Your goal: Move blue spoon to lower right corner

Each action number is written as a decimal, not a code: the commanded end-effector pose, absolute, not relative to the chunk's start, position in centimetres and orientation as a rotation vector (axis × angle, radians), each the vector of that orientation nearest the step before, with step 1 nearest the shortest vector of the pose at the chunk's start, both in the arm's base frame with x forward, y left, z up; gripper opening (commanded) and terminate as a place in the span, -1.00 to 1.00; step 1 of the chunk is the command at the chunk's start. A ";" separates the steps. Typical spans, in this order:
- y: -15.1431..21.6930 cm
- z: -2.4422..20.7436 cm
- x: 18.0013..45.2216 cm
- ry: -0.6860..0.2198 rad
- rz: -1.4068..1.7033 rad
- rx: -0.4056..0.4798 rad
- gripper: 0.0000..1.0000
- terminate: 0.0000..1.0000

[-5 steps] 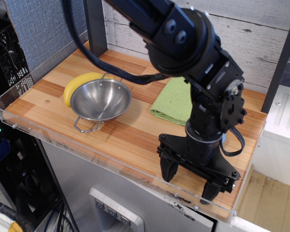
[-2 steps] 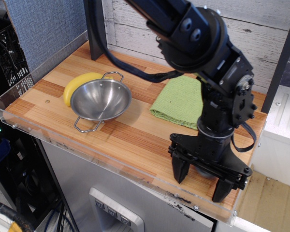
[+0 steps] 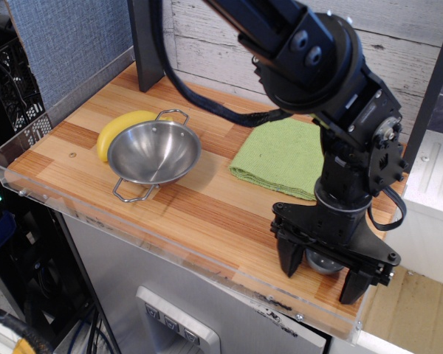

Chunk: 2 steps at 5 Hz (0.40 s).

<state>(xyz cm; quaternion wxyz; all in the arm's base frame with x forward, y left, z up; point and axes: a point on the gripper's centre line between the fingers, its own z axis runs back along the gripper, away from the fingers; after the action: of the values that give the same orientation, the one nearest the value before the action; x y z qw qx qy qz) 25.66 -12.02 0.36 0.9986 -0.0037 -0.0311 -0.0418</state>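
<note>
Down at the lower right corner (image 3: 354,313) of the desk (image 3: 199,206), the hand (image 3: 323,269) points downward with its fingers spread wide, straddling the blue spoon (image 3: 323,261), of which only the grey round bowl shows between them. Behind it lies a green cloth (image 3: 280,156). Toward the left edge, a steel bowl (image 3: 153,153) sits against a banana (image 3: 117,130).
</note>
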 end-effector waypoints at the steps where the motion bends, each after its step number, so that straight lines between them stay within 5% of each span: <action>1: -11.8 0.1 25.7 -0.117 -0.105 0.010 -1.00 -1.00; 2: -10.7 0.5 24.8 -0.089 -0.068 0.010 -1.00 -1.00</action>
<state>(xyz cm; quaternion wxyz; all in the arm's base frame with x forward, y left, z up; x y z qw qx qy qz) 24.84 -10.94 0.37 0.9984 0.0020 -0.0412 -0.0385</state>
